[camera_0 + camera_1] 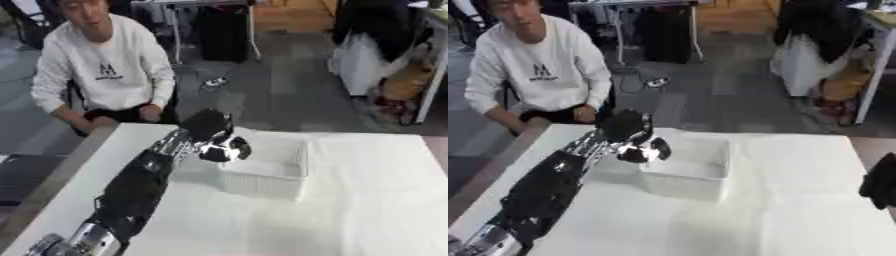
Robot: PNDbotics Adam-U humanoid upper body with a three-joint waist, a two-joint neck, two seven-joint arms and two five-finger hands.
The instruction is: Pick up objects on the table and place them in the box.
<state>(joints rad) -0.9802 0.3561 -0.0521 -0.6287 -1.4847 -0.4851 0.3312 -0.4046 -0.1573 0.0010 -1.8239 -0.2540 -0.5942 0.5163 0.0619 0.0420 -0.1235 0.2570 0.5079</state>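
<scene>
we see a white perforated plastic box (pixel 267 172) sitting on the white-covered counter (pixel 367 200), toward the far edge and a bit left of the middle. its inside looks white; we can't make out any object in it.

the left arm, black with silver joints, comes in from the near left corner and stretches diagonally up to the box. the left hand (pixel 214 137) hangs over the box's far left corner, at or just above the rim. its fingers look curled downward, dark and shiny, but we cannot tell if they hold anything, the hand is blurred and hides whatever is under it.

no loose object can be made out on the counter surface around the box.

the right hand (pixel 879 182) shows only in the right eye view as a dark shape at the right edge of the counter, well apart from the box; we cannot tell how its fingers stand.
</scene>
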